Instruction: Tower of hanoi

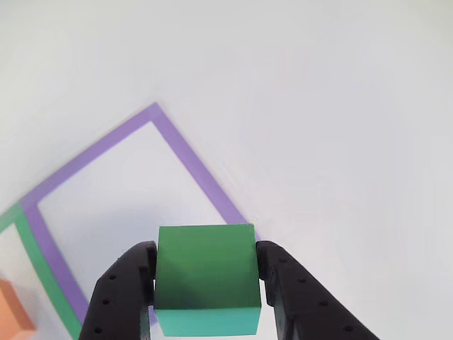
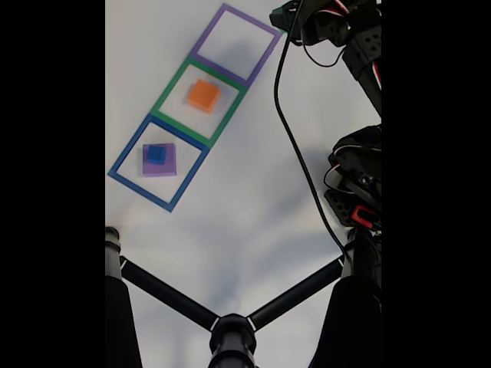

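**Green block held in pincer above purple outline; three blocks on tabletop**

The green block (image 1: 207,273) sits clamped between the two black fingers (image 1: 124,294) of the pincer (image 1: 207,283) in the other view, one finger pressed to each side face. Its top face is level with the camera and its lighter lower edge shows at the bottom of the frame. It appears held clear of the white tabletop (image 1: 340,106), though the gap below cannot be confirmed.

Behind the block, in the same view, lies the purple tape outline (image 1: 191,164), its interior bare. The green tape outline (image 1: 28,244) adjoins it at lower left, and a corner of the orange block (image 1: 10,308) shows inside that.

In the fixed view, three outlines run in a diagonal row, touching edge to edge: purple outline (image 2: 265,55) at top, green outline (image 2: 173,92) in the middle, blue tape outline (image 2: 126,157) at the bottom. The orange block (image 2: 203,95) stands within the green one. The purple block (image 2: 170,165) stands within the blue one, with the blue block (image 2: 156,154) stacked on it, towards its upper-left corner.

The arm (image 2: 360,176) occupies the right edge of the fixed view, reaching up to the top beside the purple outline, a black cable (image 2: 295,146) trailing along it. A black forked stand (image 2: 230,322) crosses the foreground, well apart from the blocks.
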Robot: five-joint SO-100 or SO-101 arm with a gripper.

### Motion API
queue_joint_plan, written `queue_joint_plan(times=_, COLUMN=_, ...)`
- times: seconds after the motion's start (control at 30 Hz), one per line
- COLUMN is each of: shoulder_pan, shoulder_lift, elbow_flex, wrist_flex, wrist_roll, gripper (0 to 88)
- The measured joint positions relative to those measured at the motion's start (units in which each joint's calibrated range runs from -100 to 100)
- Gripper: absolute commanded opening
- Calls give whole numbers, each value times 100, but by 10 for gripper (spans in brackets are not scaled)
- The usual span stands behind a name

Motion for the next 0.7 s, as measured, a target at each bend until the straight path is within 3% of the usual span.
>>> queue_joint_plan(times=0.3, shoulder_pan=-262, shoulder_lift=1453, elbow_flex=1523, wrist_flex=-3854, wrist_roll=-39, gripper=50)
queue_joint_plan(times=0.7, shoulder_pan=-836, shoulder_lift=3736, elbow_flex=2030, wrist_flex=-7440, wrist_roll=-20, gripper=47)
